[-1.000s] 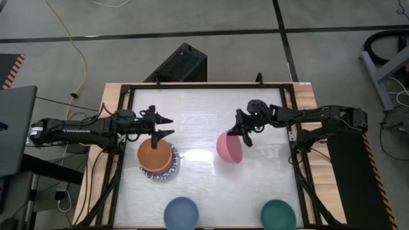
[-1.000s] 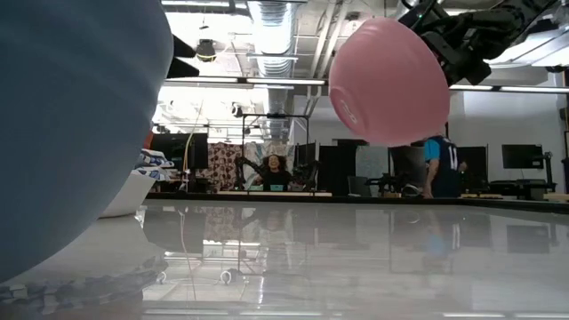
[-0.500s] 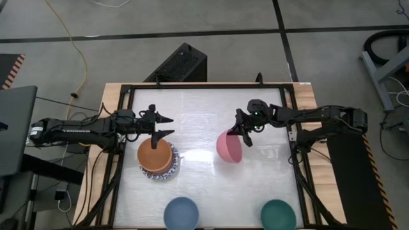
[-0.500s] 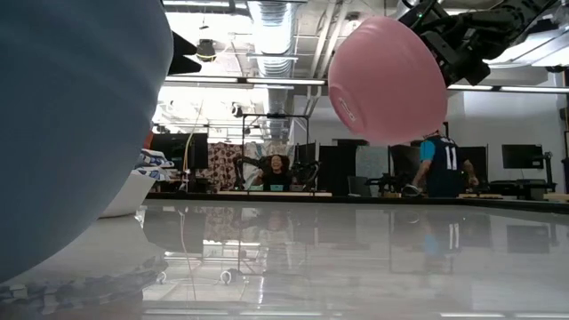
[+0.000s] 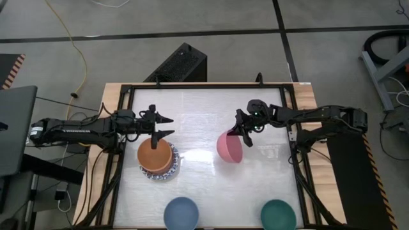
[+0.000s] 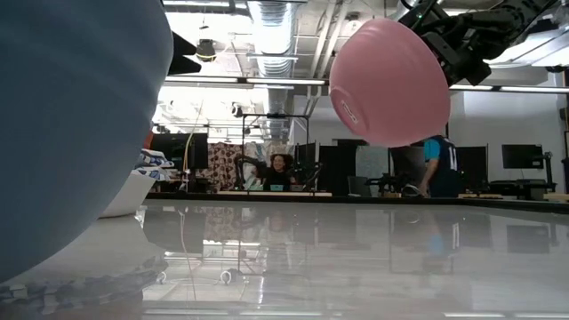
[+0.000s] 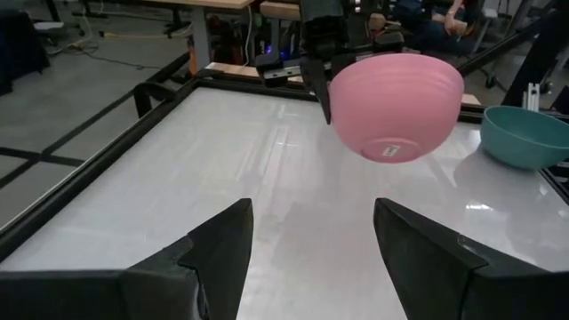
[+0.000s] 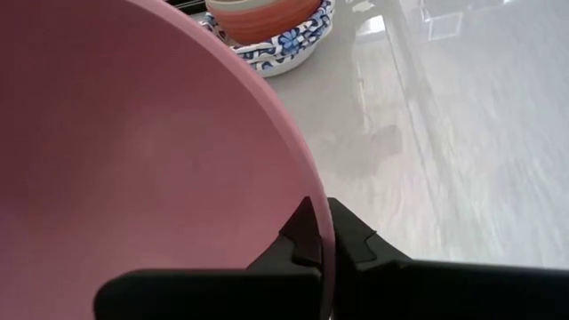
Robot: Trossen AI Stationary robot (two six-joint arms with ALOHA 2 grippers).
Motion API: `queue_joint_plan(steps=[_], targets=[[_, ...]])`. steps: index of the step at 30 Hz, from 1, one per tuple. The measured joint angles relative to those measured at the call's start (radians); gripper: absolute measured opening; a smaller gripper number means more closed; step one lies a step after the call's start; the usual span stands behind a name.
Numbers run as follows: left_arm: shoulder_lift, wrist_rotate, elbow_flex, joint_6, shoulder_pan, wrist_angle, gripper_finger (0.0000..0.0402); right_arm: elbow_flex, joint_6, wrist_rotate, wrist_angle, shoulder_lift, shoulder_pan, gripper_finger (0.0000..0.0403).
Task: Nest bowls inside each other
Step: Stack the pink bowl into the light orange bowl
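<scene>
Right gripper (image 5: 242,133) pinches the pink bowl (image 5: 229,148) at its 1 o'clock rim; likely light, rigid, slippery.

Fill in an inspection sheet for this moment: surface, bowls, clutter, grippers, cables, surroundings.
Surface: white table, glossy, dark-framed.
Job's things: orange bowl nested in a blue-patterned bowl; pink bowl lifted off the table; blue bowl and green bowl at the near edge.
Clutter: nothing seen.
Grippers: right gripper shut on the pink bowl's rim; left gripper open, empty, beside the orange bowl.
Cables: yellow cable on the floor.
Surroundings: people in the room behind.
</scene>
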Motion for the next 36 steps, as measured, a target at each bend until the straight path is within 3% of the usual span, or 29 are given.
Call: queue_joint_plan(steps=[4,11,21,31,36], targets=[[0.000,0.002,0.000,0.001,0.001,0.000,0.0224,0.000,-0.013,0.000,0.001,0.000,0.001,0.0012],[-0.063,0.095,0.051,0.024,0.066,-0.081,0.0224,0.000,-0.016,-0.006,0.037,0.000,-0.002,0.0012],[-0.208,0.063,0.072,0.081,0.138,-0.297,0.0224,0.000,-0.001,-0.033,0.088,0.000,-0.008,0.0012],[-0.209,0.098,0.072,0.093,0.183,-0.319,0.0224,0.000,-0.042,-0.033,0.127,0.000,-0.011,0.0012],[-0.209,0.117,0.072,0.115,0.209,-0.319,0.0224,0.000,-0.035,-0.081,0.140,0.000,-0.022,0.0012]])
